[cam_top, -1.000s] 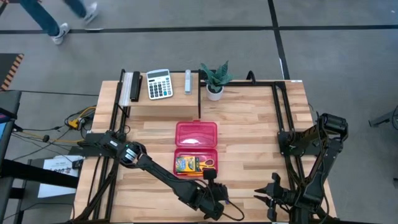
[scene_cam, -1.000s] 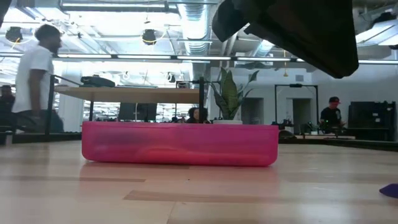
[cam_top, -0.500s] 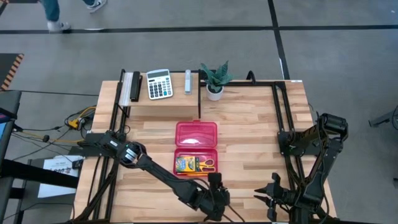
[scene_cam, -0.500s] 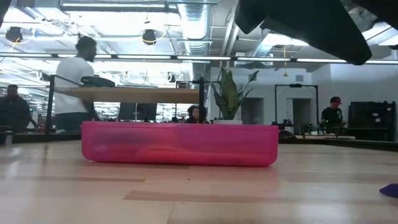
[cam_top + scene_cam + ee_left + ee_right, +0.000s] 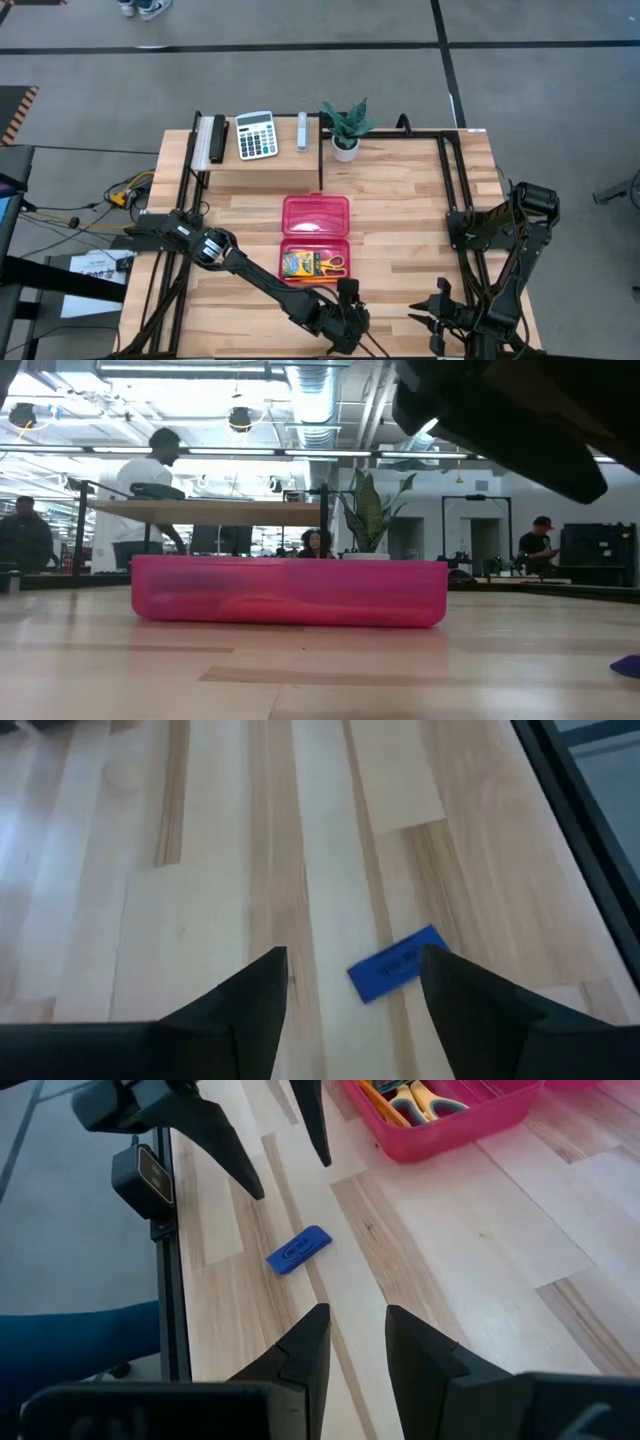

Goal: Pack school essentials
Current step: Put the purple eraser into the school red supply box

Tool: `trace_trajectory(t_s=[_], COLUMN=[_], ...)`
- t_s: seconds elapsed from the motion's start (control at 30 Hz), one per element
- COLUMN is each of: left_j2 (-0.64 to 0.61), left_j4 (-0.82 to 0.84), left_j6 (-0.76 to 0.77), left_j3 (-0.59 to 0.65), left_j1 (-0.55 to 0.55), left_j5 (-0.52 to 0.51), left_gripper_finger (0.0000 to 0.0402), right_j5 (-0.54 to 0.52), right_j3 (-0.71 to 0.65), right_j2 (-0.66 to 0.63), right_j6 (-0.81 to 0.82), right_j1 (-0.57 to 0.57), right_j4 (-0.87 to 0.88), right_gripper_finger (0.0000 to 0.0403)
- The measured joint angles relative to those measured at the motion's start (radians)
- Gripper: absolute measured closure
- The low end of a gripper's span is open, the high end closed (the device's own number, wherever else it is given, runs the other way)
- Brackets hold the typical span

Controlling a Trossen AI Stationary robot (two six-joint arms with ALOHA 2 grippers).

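The left gripper (image 5: pixel 347 300) hangs at the table's (image 5: pixel 400 220) near edge, about 6 o'clock from the pink case (image 5: pixel 316 240). Its jaws are half open, fingers (image 5: pixel 255 1000) pointing down at the wood. In the left wrist view the eraser (image 5: pixel 397 965) lies flat on the table between the two fingers, close to one of them and clear of the other, touching neither. In the right wrist view the eraser (image 5: pixel 299 1249) lies askew on a plank, below and just off the left gripper's tips (image 5: pixel 280 1135), well apart from the case (image 5: pixel 450 1110).

The case sits open at the table's centre, its lid at 12 o'clock; its tray holds the crayon box (image 5: pixel 297 264) and the scissors (image 5: pixel 333 263).

The right gripper (image 5: pixel 430 312) waits at the near edge, at 3 o'clock from the left one, its fingers (image 5: pixel 305 1345) parted and holding nothing.
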State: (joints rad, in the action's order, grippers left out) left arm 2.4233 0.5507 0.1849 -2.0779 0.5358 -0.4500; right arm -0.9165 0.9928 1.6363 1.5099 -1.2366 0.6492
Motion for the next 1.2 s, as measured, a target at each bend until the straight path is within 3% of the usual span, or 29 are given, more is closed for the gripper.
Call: trace_trajectory(t_s=[0.27, 0.67, 1.1, 1.2], left_j2=[0.0, 0.0, 0.003, -0.001], left_j4=[-0.055, -0.139, -0.35, -0.371], left_j6=[-0.024, -0.122, -0.14, -0.14], left_j3=[0.0, 0.003, 0.141, 0.171], left_j1=[-0.006, -0.025, -0.031, -0.032], left_j5=[0.003, 0.129, 0.201, 0.178], left_gripper_finger=[0.0189, 0.0189, 0.0189, 0.0189], right_j5=[0.0, 0.001, 0.002, 0.002], right_j3=[0.0, 0.0, 0.0, 0.0], right_j2=[0.0, 0.0, 0.0, 0.0], right_j6=[0.0, 0.0, 0.001, 0.001], right_j1=[0.0, 0.0, -0.001, -0.001], right_j4=[-0.002, -0.003, -0.004, -0.005], right_gripper_finger=[0.0295, 0.0295, 0.0295, 0.0295])
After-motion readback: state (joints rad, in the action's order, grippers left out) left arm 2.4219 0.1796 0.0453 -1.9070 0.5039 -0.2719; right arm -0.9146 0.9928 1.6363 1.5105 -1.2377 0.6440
